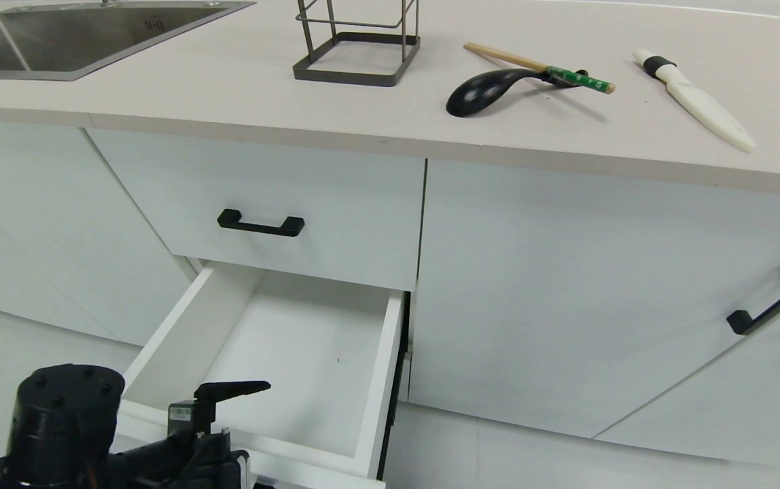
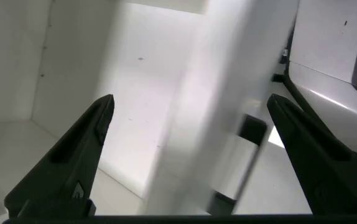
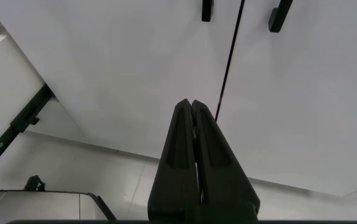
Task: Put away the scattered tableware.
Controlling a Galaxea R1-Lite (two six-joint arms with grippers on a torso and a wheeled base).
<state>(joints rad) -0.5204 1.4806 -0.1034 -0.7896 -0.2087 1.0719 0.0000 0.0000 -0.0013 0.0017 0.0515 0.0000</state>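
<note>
Lowest and nearest, at the left, the left gripper (image 2: 191, 106) hung over the front edge of the open drawer (image 1: 378, 380), just beside the front panel. Its two fingers were spread wide and had hold of nothing. On the counter (image 1: 227, 95) above, the sink (image 1: 57, 34) was at the far left. To its right stood a dark wire rack (image 1: 356, 61). Further right lay the black spoon (image 1: 485, 88), with the chopsticks (image 1: 539, 68) resting across its handle and touching it. The white knife (image 1: 696, 98) lay well apart from them, near the right end. The right gripper (image 3: 192, 107) pointed at the white cabinet doors (image 3: 290, 112), its fingers pressed together with nothing between them.
</note>
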